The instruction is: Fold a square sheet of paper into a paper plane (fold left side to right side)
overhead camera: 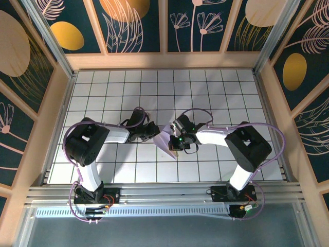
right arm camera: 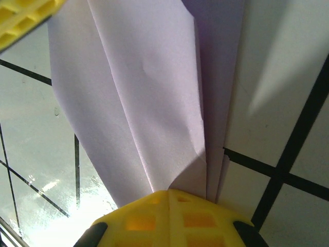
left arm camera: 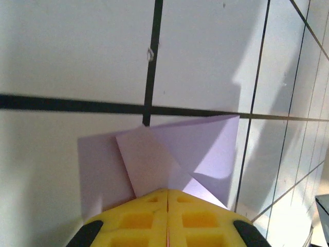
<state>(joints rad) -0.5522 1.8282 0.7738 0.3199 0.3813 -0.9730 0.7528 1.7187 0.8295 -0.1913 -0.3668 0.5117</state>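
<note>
The lavender sheet of paper (overhead camera: 165, 140) is folded into a narrow pointed shape with layered flaps and is held just above the white tiles at the table's middle. My left gripper (overhead camera: 156, 129) is on its left edge. In the left wrist view the yellow jaws (left arm camera: 167, 190) are pressed together, with the paper (left arm camera: 190, 144) fanning out from their tips. My right gripper (overhead camera: 176, 138) is on its right side, shut (right arm camera: 177, 191) on the stacked folds of the paper (right arm camera: 144, 92). A left fingertip (right arm camera: 20, 20) shows at the top left corner of the right wrist view.
The white grid-tiled table (overhead camera: 216, 92) extends all around the paper. Wooden walls (overhead camera: 164, 60) enclose the back and both sides. A metal rail (overhead camera: 164, 193) carrying both arm bases runs along the near edge.
</note>
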